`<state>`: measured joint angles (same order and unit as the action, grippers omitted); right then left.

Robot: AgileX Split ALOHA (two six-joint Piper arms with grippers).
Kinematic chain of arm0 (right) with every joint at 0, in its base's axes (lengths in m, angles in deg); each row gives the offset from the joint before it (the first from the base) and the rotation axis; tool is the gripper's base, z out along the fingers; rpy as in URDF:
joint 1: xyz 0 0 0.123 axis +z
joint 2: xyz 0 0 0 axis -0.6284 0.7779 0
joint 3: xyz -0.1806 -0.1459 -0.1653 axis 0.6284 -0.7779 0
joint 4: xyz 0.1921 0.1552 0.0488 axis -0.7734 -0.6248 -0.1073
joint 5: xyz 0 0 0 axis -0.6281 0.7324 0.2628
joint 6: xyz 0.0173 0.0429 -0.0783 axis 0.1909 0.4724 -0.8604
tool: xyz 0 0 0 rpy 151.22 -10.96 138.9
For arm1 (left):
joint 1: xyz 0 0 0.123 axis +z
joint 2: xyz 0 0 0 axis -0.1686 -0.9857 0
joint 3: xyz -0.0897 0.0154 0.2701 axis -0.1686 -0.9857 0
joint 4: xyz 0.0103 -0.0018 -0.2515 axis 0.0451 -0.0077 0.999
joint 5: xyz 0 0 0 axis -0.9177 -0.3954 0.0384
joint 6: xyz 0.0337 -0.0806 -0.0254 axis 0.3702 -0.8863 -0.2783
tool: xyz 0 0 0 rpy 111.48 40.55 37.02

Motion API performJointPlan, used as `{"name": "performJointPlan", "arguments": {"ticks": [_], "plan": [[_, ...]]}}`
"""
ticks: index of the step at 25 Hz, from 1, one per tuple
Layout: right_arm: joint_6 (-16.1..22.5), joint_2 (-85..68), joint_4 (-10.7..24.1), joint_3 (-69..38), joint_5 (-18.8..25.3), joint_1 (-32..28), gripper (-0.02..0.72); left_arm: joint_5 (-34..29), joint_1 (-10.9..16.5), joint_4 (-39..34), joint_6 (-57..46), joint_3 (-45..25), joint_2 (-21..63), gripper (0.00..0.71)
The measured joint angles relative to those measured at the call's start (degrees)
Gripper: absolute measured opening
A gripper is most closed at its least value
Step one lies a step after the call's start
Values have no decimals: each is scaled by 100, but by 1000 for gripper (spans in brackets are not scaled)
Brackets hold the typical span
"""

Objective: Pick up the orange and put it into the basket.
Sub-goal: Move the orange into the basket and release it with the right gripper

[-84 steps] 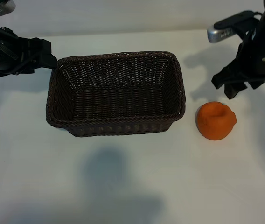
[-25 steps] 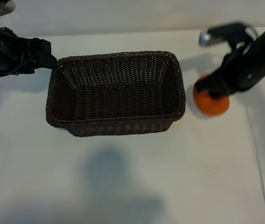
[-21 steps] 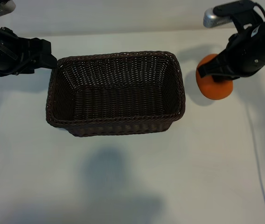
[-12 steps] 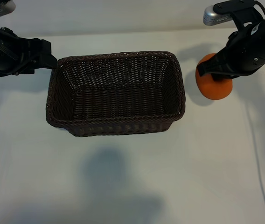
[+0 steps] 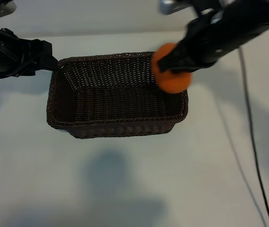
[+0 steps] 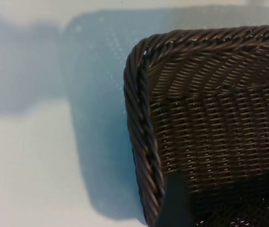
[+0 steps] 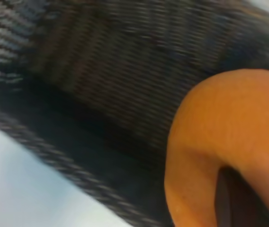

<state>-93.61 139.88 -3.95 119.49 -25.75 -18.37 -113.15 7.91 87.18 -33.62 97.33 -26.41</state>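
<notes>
Orange (image 7: 229, 137) fills the near corner of the right wrist view, close to the lens, smooth skin curving off past the picture's edge. A dark finger (image 7: 236, 201) presses into its lower side. Behind it, blurred dark basket (image 7: 101, 61) weave, rim strands running diagonally. Pale table (image 7: 25, 189) beyond the rim.

You are looking at a robot test bench, the sort found in a lab rather than a home. A plain white bench (image 5: 125, 189) fills the frame edge to edge, bare of household clutter. Black robot arms reach in from the upper left (image 5: 11, 52) and upper right (image 5: 229, 28) of the frame, and a thin black cable (image 5: 248, 142) trails down the right side. The only props are a wicker basket (image 5: 120, 128) and an orange (image 5: 172, 80), staged at centre.
</notes>
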Motion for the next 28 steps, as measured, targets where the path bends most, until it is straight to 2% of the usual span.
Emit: {"name": "performJointPlan", "arguments": {"ticks": [5, 10, 15, 28], "plan": [[-18, 584, 6, 398, 85, 491, 49, -27, 0, 0, 0, 0, 0, 590], [-18, 978, 19, 837, 211, 628, 49, -34, 0, 0, 0, 0, 0, 590], [-439, 1333, -39, 1142, 125, 635, 49, -47, 0, 0, 0, 0, 0, 590], [-928, 2307, -345, 1160, -205, 635, 49, -49, 0, 11, 0, 0, 0, 590]]}}
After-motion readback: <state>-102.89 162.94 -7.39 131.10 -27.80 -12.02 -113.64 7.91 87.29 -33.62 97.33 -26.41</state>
